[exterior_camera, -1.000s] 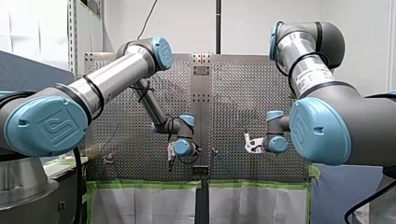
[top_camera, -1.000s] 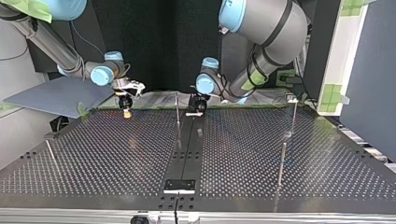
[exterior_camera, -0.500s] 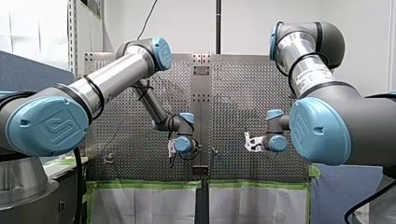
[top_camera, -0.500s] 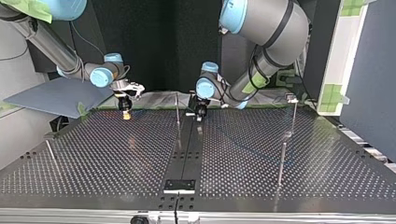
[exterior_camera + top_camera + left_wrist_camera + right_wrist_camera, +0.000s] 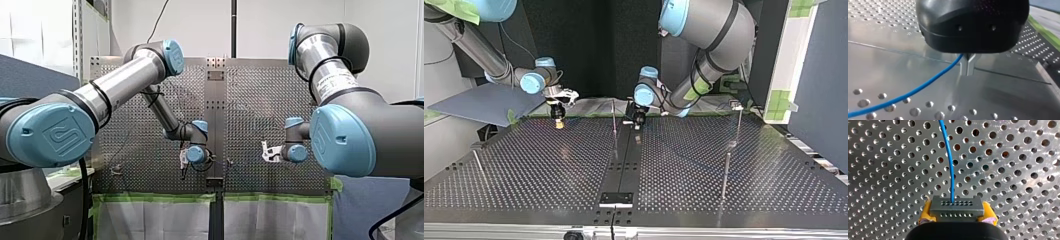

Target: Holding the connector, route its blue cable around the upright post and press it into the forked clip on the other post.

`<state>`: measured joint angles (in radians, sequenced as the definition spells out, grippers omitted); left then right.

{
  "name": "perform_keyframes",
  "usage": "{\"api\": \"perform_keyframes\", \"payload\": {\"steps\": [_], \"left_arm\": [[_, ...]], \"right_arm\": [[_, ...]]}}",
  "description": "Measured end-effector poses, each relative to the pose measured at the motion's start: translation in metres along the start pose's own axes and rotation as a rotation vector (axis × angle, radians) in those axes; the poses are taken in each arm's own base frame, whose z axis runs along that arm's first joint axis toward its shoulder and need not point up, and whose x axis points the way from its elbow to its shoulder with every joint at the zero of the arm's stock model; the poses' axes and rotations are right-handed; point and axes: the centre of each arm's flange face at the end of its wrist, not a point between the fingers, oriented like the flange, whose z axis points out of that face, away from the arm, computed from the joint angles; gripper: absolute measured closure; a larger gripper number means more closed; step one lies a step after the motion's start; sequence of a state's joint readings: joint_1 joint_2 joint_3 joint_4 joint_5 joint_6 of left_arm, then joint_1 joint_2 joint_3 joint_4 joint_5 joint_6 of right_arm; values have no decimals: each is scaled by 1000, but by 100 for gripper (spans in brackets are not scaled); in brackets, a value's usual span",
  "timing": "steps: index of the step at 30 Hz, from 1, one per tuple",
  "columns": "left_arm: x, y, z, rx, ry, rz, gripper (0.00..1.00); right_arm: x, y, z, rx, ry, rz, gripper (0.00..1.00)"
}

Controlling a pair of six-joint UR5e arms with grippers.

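In the right wrist view my right gripper (image 5: 957, 215) is shut on a grey connector (image 5: 957, 206), which sits between its yellow pads (image 5: 926, 213). The blue cable (image 5: 949, 162) leaves the connector straight ahead over the perforated plate. Under the left wrist camera, my left gripper (image 5: 968, 73) hangs just above the table with its metal fingers together on the blue cable (image 5: 923, 86), which trails off to one side. Across the table, my right gripper (image 5: 558, 120) is at the top view's left. My left gripper (image 5: 638, 120) is near the middle, beside a thin upright post (image 5: 614, 117).
At the top view's right stand two more posts, one (image 5: 739, 125) with a small fitting at its top and one (image 5: 725, 175) nearer the camera. A leaning rod (image 5: 478, 164) is at the left. A grey-blue panel (image 5: 484, 102) lies beyond the perforated table (image 5: 549, 170).
My left gripper has turned and come down towards the table beside the thin post, then stayed almost still. My right gripper has kept its place with the connector.
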<state>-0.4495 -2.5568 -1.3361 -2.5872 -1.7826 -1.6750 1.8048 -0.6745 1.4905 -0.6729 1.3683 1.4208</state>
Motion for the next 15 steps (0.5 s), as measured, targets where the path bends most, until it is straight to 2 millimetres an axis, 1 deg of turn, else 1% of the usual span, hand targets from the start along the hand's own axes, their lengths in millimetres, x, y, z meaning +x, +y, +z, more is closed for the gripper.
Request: {"api": "perform_keyframes", "payload": {"steps": [1, 2, 3, 4, 6, 7, 9, 10, 11, 15], "left_arm": [[0, -1, 0, 7, 2, 1, 91], [0, -1, 0, 12, 4, 1, 79], [1, -2, -1, 19, 6, 1, 52], [1, -3, -1, 27, 10, 2, 52], [2, -5, -2, 42, 18, 4, 25], [3, -7, -3, 52, 25, 5, 25], [4, -8, -5, 63, 38, 9, 4], [5, -9, -6, 64, 47, 12, 4], [6, -9, -7, 63, 53, 14, 0], [9, -10, -12, 51, 84, 32, 0]], "right_arm": [[0, 0, 0, 0, 0, 0, 100], [0, 0, 0, 1, 0, 0, 100], [0, 0, 0, 3, -1, 0, 100], [0, 0, 0, 4, -1, 0, 100], [-1, -1, 0, 6, -1, 0, 100], [-1, -1, 0, 6, -2, 0, 100], [-1, -1, 0, 7, -3, 1, 100], [-1, -1, 0, 7, -3, 1, 100], [-1, -1, 0, 8, -4, 1, 100], [-1, -1, -1, 9, -5, 1, 100]]}}
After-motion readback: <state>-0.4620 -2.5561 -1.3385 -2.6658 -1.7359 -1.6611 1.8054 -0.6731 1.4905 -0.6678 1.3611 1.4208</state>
